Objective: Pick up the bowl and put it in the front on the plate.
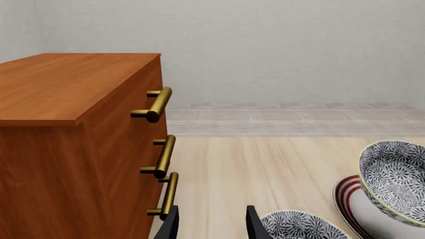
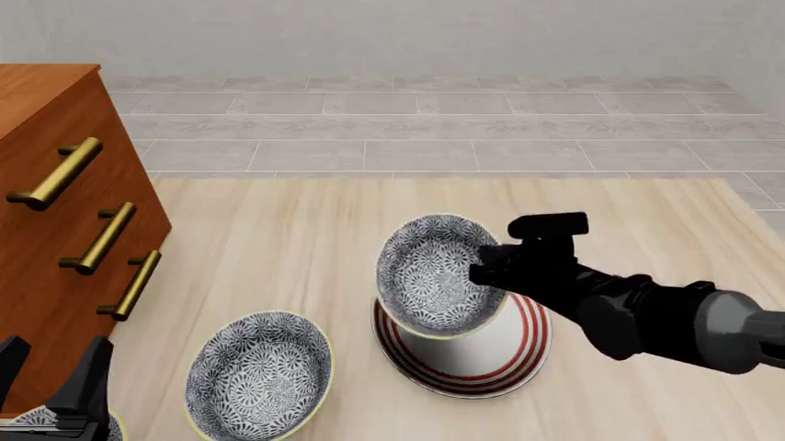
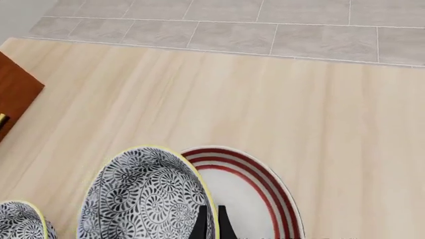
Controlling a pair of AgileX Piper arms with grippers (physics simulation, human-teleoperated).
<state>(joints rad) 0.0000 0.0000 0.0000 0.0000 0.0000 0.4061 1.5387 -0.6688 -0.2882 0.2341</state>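
The right pincer point(image 2: 491, 268) pinches the rim of the bowl point(image 2: 436, 274), held tilted over the plate point(image 2: 516, 354); the foot is not touching. Released like this, it could tip or roll off. The left pincer point(image 1: 211, 224) hangs agape, empty. Pale wooden tabletop point(image 2: 307, 230), tiled floor point(image 2: 429, 129) beyond.

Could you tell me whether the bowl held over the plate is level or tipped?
Tipped. The bowl leans with its opening facing the front camera, gripped at its rim by the right pincer above the plate.
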